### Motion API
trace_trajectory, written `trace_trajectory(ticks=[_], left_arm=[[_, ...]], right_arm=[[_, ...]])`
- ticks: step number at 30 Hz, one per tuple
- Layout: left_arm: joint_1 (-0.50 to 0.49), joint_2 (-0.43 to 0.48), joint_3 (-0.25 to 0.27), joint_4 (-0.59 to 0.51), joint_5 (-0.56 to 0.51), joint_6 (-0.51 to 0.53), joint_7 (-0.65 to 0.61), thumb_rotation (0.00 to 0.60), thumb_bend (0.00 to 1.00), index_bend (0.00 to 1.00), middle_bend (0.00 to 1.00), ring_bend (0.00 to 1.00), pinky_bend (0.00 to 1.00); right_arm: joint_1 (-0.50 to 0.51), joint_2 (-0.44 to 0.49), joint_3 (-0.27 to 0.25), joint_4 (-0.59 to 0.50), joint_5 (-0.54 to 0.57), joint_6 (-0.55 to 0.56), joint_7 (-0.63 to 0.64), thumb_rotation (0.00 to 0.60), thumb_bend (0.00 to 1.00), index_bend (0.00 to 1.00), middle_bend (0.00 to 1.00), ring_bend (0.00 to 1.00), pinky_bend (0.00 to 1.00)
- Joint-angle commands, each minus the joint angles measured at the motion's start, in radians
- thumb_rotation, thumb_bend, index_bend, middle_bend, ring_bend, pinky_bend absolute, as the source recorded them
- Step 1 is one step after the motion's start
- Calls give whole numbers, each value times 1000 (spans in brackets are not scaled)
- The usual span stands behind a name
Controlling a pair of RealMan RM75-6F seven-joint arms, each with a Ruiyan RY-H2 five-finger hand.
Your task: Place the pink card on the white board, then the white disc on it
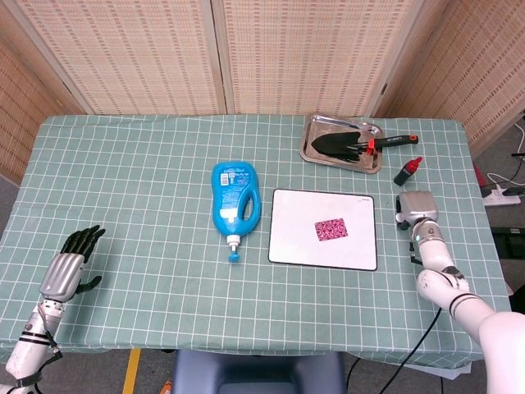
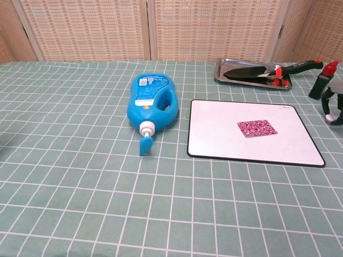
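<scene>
with the pink card (image 1: 331, 229) already on the white board (image 1: 297, 236), the right hand (image 1: 415, 208), fingers hidden so i cannot tell its grip, is on the white disc (image 2: 333, 116) step and next must carry it onto the card, while the left hand (image 1: 69, 264) rests spread and empty.

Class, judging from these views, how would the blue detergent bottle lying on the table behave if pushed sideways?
The blue plastic detergent bottle lies flat on its broad side, so it would probably slide rather than roll. Its pump nozzle suggests it might leak.

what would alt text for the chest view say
A pink card lies on a white board on a green checked table, with the right hand at the frame's right edge, fingers curled over a white disc. A blue bottle lies left of the board; a metal tray holds a trowel behind it.
</scene>
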Motion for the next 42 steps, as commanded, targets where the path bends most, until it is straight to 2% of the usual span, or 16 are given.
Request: trace_trajectory(ticks=[1,7,13,20,36,38,42], left_arm=[[0,3,-1,-3,1,3,0,600,191,0,0,0,0],[5,10,-3,-15,3,20,-8,600,191,0,0,0,0],[9,19,-7,-19,3,32,-23,600,191,0,0,0,0],[10,28,-11,-28,4,41,-38,600,191,0,0,0,0],[13,35,-18,-42,-6,39,-28,600,191,0,0,0,0],[12,36,-18,-42,-6,40,-29,600,191,0,0,0,0],[13,35,-18,-41,-5,40,-30,600,192,0,0,0,0]], right_arm=[[11,43,2,-121,-16,66,-34,600,274,518,973,928,981],[51,79,-2,-321,31,157,-157,600,275,524,973,928,981],[100,55,-15,-419,132,216,-274,600,276,524,974,927,981],[141,25,-30,-452,212,246,-340,600,276,516,974,927,981],[186,-3,-56,-473,273,270,-377,600,276,507,974,927,981],[189,-2,-59,-472,277,265,-375,600,248,483,974,928,981],[192,2,-62,-477,281,261,-368,600,131,424,974,927,982]])
